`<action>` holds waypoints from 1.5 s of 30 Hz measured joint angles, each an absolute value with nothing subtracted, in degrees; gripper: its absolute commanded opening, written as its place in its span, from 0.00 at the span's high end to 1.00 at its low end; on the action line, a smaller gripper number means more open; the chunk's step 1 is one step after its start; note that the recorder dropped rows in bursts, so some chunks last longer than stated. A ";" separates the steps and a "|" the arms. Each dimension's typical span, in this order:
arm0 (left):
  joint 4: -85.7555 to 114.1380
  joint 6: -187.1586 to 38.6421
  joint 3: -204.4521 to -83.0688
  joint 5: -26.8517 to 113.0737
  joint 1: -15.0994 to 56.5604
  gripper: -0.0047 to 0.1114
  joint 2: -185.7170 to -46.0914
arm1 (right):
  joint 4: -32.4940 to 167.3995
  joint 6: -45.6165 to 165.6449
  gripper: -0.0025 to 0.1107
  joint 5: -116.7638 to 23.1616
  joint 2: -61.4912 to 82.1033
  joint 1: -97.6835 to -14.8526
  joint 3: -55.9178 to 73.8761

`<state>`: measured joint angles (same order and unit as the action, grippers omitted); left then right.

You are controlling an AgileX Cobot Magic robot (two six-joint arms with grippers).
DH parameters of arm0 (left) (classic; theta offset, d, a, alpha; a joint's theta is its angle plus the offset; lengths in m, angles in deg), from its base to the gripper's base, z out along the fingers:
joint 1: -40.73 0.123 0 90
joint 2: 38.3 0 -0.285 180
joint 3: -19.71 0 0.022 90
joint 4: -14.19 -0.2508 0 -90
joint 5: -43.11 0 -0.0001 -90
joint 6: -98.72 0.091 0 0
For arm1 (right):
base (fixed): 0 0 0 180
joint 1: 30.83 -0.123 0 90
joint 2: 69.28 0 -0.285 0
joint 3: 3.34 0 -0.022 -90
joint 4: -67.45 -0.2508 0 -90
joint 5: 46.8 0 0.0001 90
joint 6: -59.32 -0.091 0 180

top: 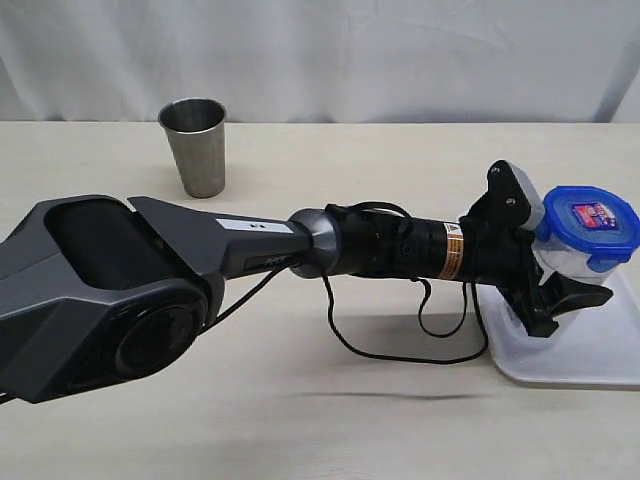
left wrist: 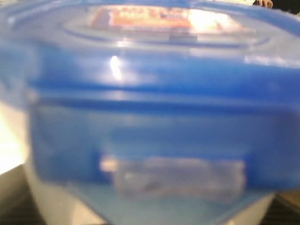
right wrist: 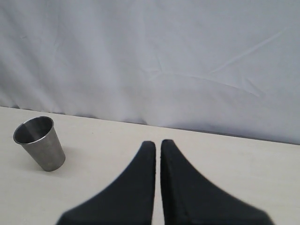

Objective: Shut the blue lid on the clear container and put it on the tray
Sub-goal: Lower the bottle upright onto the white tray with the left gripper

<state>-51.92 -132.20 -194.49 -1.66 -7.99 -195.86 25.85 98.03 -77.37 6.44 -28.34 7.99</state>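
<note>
Left tool (top: pixel 565 295) clasps the container (top: pixel 572 262), lid (top: pixel 590 222) on, upright over the tray (top: pixel 600 355); the tray lies straight below. Right tool (right wrist: pixel 157 154), pressed together, hangs well away

Dark grey arm (top: pixel 90 290), black jaws, looping cable (top: pixel 331 318), orange label (top: pixel 454 250).

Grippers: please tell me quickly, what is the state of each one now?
Left gripper: closed on the clear container, blue lid on it.
Right gripper: closed, holding nothing.
</note>
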 measured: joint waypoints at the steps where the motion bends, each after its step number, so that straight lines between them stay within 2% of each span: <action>1: -51.92 -132.20 -194.49 -1.66 -7.99 0.25 -195.86 | 25.85 98.03 0.94 -77.37 6.44 -28.34 7.99; 14: -52.14 -132.20 -194.49 -0.82 -7.99 0.23 -195.86 | 25.85 98.03 0.94 -77.72 6.44 -28.34 7.99; 15: -52.27 -132.20 -194.49 -0.53 -7.99 0.15 -195.86 | 25.85 98.03 0.94 -77.72 6.44 -28.34 7.99; 18: -52.71 -132.20 -194.49 1.35 -7.99 0.05 -195.86 | 25.85 98.14 0.94 -77.72 6.44 -28.34 7.99; 23: -54.94 -132.10 -194.49 3.43 -7.99 0.05 -195.86 | 25.85 98.24 0.94 -77.72 6.44 -28.34 7.99; 45: -69.20 -145.08 -194.49 -8.44 -3.51 0.05 -195.86 | 25.85 98.69 0.94 -77.72 6.44 -28.34 7.99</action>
